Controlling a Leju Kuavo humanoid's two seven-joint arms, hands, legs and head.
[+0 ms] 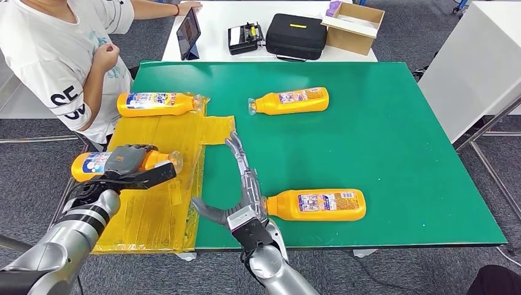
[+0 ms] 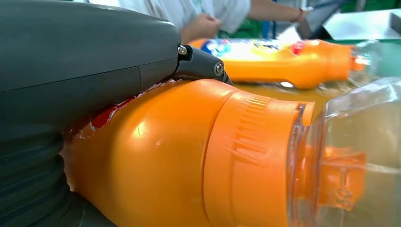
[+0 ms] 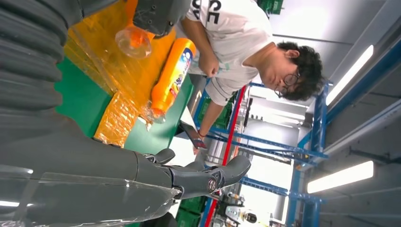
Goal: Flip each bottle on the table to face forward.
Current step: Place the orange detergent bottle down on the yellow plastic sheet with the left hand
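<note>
Left hand (image 1: 130, 161) grips an orange bottle (image 1: 92, 165) at nine o'clock; right hand (image 1: 236, 184), fingers spread, holds nothing, just beside the six o'clock bottle (image 1: 316, 204)

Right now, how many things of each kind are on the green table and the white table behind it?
Orange plastic bottles with clear caps: 4
Black zipped case: 1
Open cardboard box: 1
Tablet: 1
Small black device: 1
Total: 8
</note>
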